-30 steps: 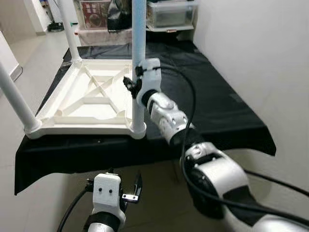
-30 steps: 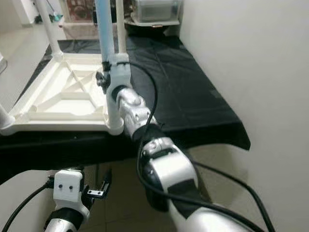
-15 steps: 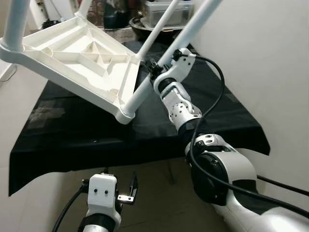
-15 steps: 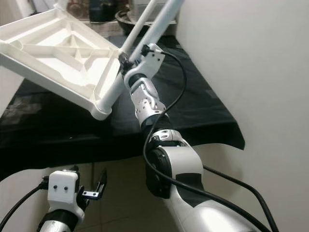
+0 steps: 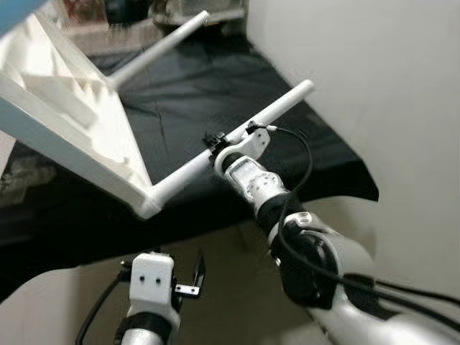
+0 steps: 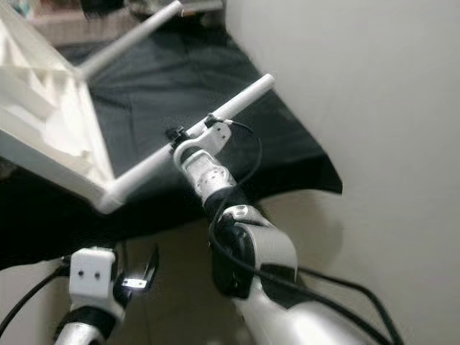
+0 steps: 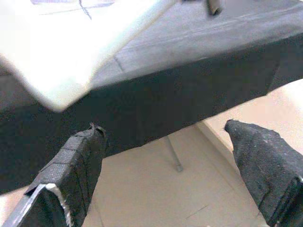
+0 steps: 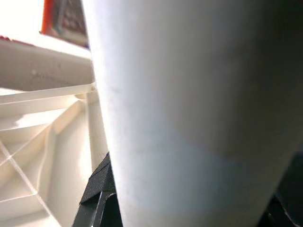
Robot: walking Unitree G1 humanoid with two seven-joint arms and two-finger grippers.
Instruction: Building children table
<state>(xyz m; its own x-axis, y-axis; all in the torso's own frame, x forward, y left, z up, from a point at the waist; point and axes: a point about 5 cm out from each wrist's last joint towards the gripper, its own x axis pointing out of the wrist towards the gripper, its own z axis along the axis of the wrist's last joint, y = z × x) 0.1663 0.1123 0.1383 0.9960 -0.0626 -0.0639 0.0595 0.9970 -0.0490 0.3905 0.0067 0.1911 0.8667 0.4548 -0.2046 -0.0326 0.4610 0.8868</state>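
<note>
The white children's table [image 5: 68,133] is tipped up on its edge over the black-covered worktable [image 5: 215,93]. One white leg [image 5: 277,108] slants from the near corner out towards the wall, and a second leg [image 5: 154,52] points the same way farther back. My right gripper [image 5: 215,141] is shut on the near leg about halfway along it. In the right wrist view the leg [image 8: 189,104] runs between the black fingers [image 8: 97,191]. My left gripper [image 7: 170,163] hangs open and holds nothing, low in front of the worktable's edge.
A white wall [image 5: 374,86] runs close along the right side of the worktable. The black cloth [image 7: 189,90] hangs over the front edge, with beige floor [image 7: 156,189] and a thin metal leg below. Blurred storage clutter stands at the far end.
The white table has swung from lying flat upside down to standing on its edge. The held leg has dropped from upright to a low slant, with my right gripper still on it. The view has shifted.
</note>
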